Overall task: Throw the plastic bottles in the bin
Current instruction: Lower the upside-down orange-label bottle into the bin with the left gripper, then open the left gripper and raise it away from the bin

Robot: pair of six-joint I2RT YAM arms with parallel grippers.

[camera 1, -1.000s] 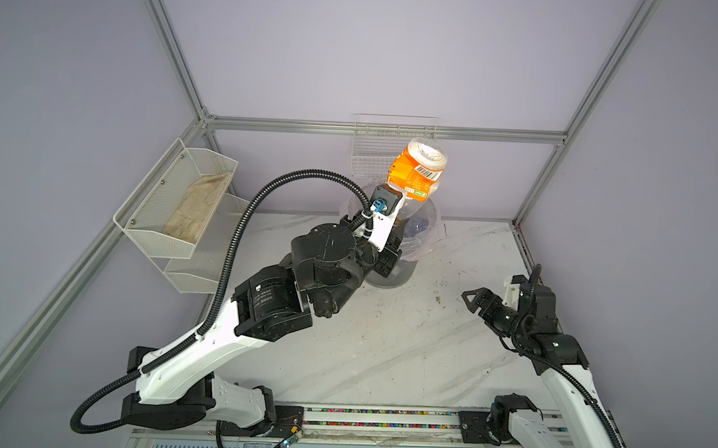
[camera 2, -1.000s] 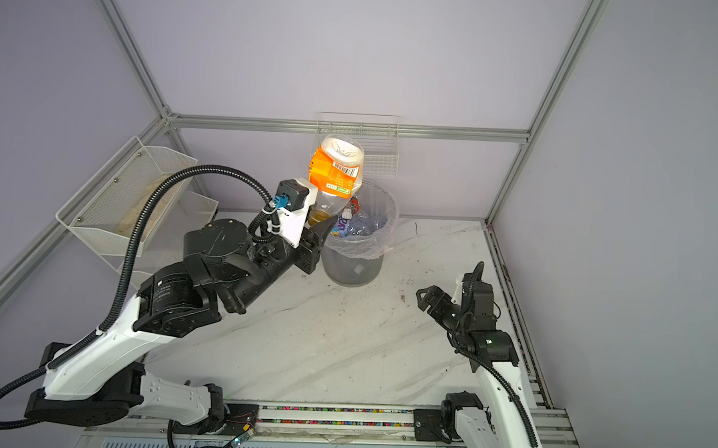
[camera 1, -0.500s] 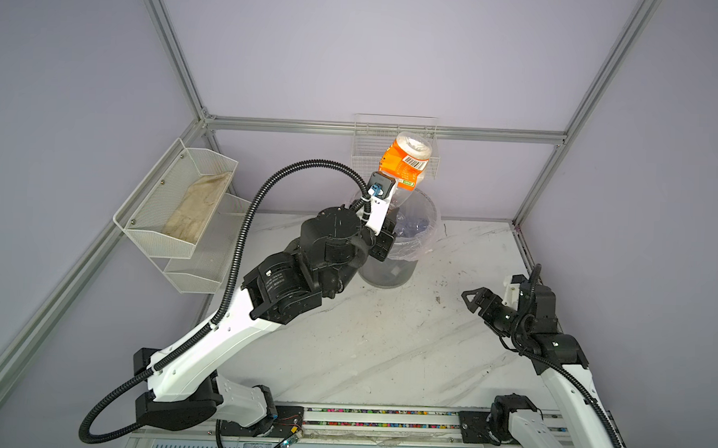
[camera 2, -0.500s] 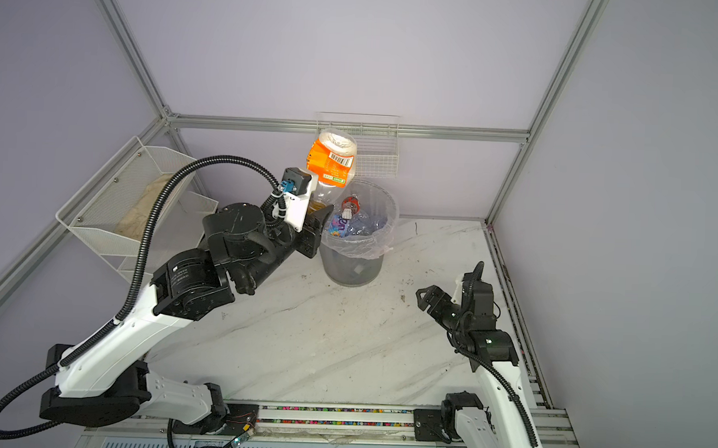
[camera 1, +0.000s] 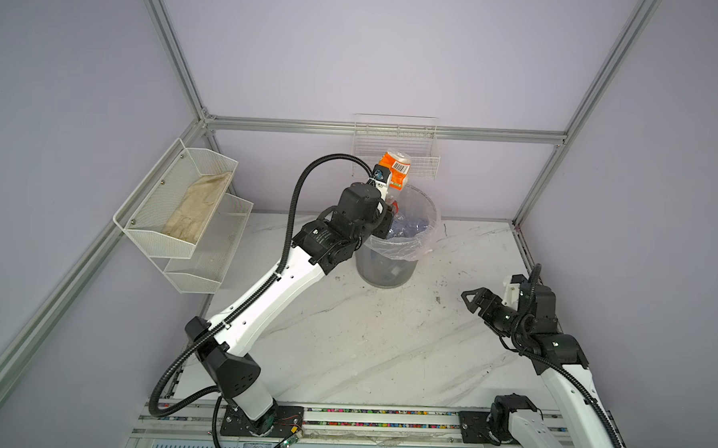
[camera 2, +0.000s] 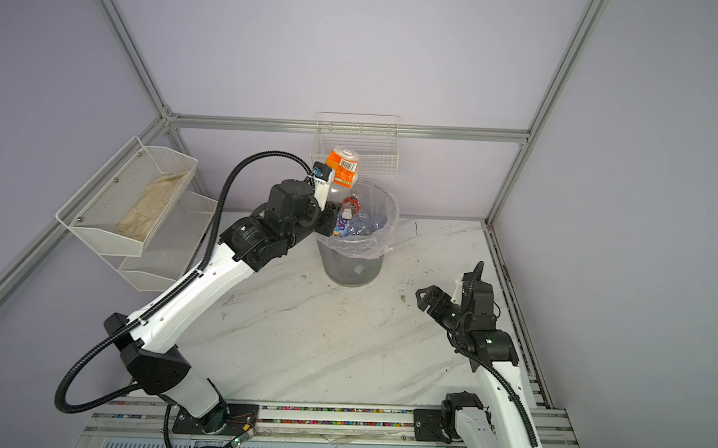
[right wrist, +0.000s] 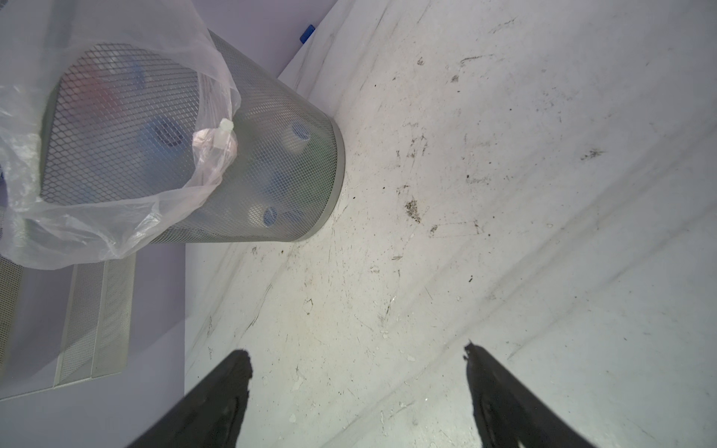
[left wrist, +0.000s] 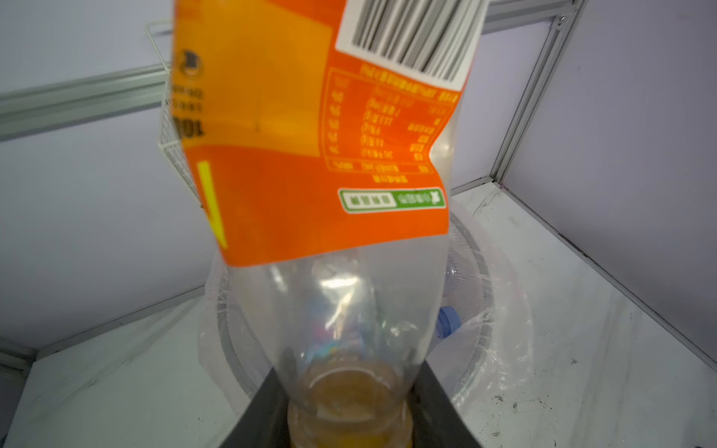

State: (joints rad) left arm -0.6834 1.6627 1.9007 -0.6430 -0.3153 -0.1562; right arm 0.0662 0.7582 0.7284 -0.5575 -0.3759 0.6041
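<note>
in both top views the left gripper (camera 1: pixel 388 209) grips an orange-labelled bottle (camera 1: pixel 395 174) by its neck end, base up, over the rim of the bin (camera 1: pixel 384 272). the bin stands at the back of the table (camera 1: pixel 344 336) with other bottles (camera 2: pixel 359 227) inside. the right gripper (camera 1: pixel 472 300) hovers low on the right, jaws wide, nothing between them. left wrist view: the jaws clamp the bottle's neck, the lined bin behind it. right wrist view: the jaws stand well apart over the table, with the bin ahead.
</note>
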